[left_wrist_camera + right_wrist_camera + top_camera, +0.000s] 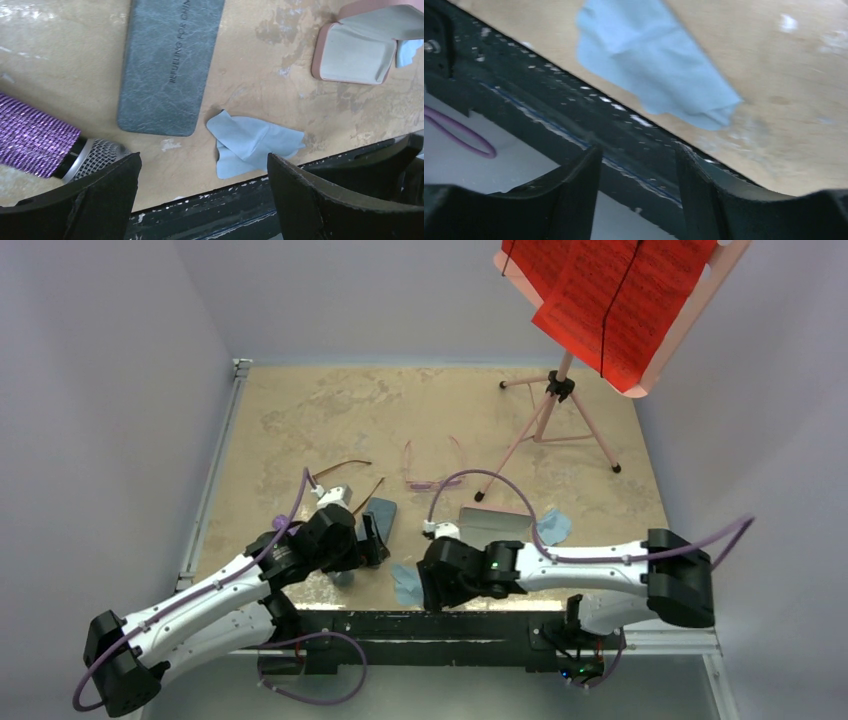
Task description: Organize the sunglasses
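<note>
The dark brown sunglasses [345, 472] lie on the table just beyond my left wrist, which hides part of them. The pink-purple sunglasses [432, 468] lie unfolded at mid-table. Neither pair shows in the wrist views. My left gripper [372, 540] [202, 175] is open and empty, hovering beside the closed blue-grey case [381, 516] [165, 65]. My right gripper [430, 588] [636, 160] is open and empty over the table's near edge, next to a light blue cloth [405, 583] [654, 60] [252, 142].
An open pink case [495, 525] [355, 50] lies right of centre, a second blue cloth [553, 528] beside it. A pink music stand [560, 390] with red sheets stands at the back right. The black table edge [574, 110] is under my right gripper.
</note>
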